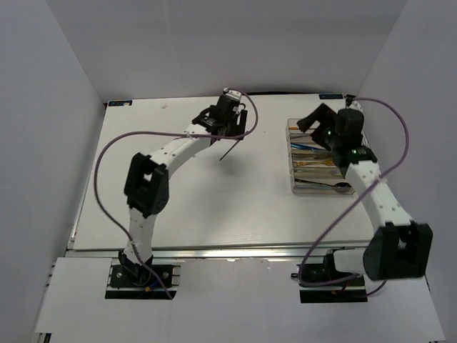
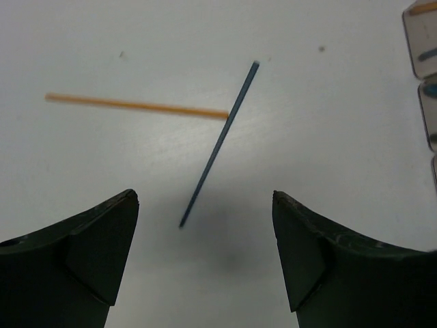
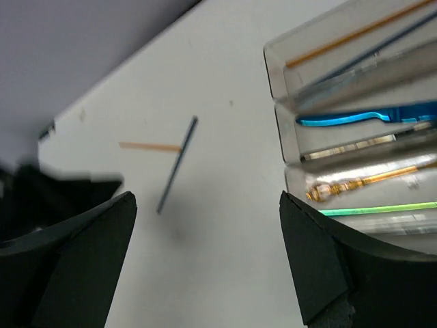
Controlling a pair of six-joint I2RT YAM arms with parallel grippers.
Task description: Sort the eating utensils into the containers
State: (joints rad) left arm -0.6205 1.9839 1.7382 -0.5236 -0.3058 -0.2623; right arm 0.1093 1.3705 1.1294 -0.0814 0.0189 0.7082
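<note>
A dark blue chopstick (image 2: 218,145) and an orange chopstick (image 2: 136,106) lie on the white table, the orange one's end touching the dark one's side. My left gripper (image 2: 205,198) is open and empty just above them, the dark chopstick's near tip below its fingers. The top view shows the dark chopstick (image 1: 230,150) below the left gripper (image 1: 230,127). My right gripper (image 3: 207,198) is open and empty, hovering by the left end of the clear tray (image 3: 276,89). The tray holds an orange chopstick (image 3: 355,33), a blue knife (image 3: 355,117) and a gold fork (image 3: 362,183). Both loose chopsticks also show in the right wrist view (image 3: 176,166).
The tray (image 1: 294,187) stands at the right of the table, a dark spoon (image 1: 335,188) in its nearest compartment. Its corner shows at the right edge of the left wrist view (image 2: 425,41). White walls enclose the table on three sides. Purple cables hang from both arms.
</note>
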